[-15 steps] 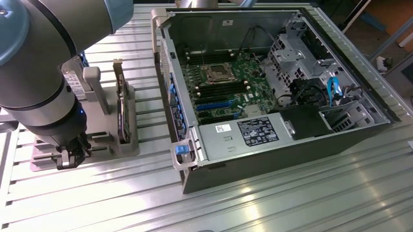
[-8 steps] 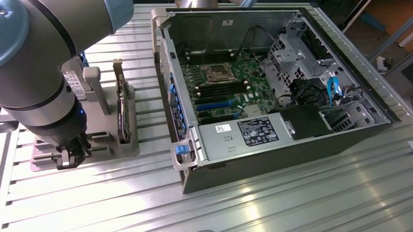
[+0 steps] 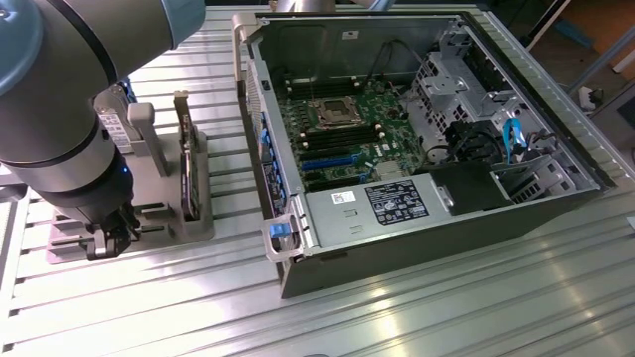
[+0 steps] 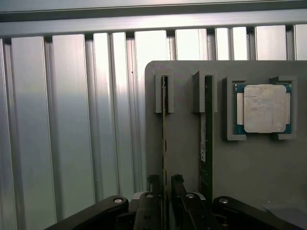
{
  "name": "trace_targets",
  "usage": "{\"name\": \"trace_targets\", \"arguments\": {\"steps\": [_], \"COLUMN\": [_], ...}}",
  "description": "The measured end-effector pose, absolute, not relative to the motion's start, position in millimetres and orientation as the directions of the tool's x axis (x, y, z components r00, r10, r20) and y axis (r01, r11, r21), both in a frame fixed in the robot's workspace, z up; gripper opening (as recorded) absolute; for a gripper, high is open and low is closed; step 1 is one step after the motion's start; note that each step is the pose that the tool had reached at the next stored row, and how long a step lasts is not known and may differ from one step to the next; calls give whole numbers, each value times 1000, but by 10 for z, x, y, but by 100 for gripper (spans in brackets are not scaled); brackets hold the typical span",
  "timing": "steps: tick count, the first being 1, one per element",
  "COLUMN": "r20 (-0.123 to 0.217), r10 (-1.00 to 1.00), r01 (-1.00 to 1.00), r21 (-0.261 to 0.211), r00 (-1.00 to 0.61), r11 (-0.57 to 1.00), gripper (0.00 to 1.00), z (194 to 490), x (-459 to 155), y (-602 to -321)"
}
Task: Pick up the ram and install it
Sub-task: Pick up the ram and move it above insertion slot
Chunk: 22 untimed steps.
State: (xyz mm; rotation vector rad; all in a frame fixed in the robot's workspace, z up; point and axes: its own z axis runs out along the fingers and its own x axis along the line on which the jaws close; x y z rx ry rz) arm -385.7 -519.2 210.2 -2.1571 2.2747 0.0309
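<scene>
Straddles the ram point(image 4: 165, 129) with the gripper point(image 4: 165, 184) partly open, a finger on each side. Ram on edge in a slot of the gray rack point(image 4: 182, 158), not lifted. Just beside it, a second green stick point(image 4: 206, 143) in its own slot; beyond, a processor chip point(image 4: 263, 108) in a corner frame. Farther off, toward the exterior view's right, an open computer case point(image 3: 397, 260) on the slatted table point(image 3: 447, 312), motherboard point(image 3: 343, 141) bare.

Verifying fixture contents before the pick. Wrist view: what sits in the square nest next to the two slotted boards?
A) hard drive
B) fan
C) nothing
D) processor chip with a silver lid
D: a square processor chip with a silver lid and green edge sits framed by the nest on the gray holder plate.
</scene>
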Motion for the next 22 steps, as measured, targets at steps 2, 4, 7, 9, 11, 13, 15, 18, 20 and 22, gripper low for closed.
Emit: {"name": "trace_targets", "arguments": {"steps": [2,4,7,9,11,13,15,18,20,22], "r20": [-18,-18,-18,-18,-18,-18,-18,-18,-18,-18], "r10": [-998,-998,-998,-998,-998,-998,-998,-998,-998,-998], "r01": [-999,-999,-999,-999,-999,-999,-999,-999,-999,-999], "r21": [10,10,10,10,10,10,10,10,10,10], "r00": [-53,-53,-53,-53,-53,-53,-53,-53,-53,-53], "r11": [53,53,53,53,53,53,53,53,53,53], "gripper": [24,24,24,24,24,24,24,24,24,24], "z": [2104,2106,2115,2119,2119,2120,2123,2123,2123,2123], "x": [-3857,-3856,-3857,-3857,-3857,-3857,-3857,-3857,-3857,-3857], "y": [-5192,-5192,-5192,-5192,-5192,-5192,-5192,-5192,-5192,-5192]}}
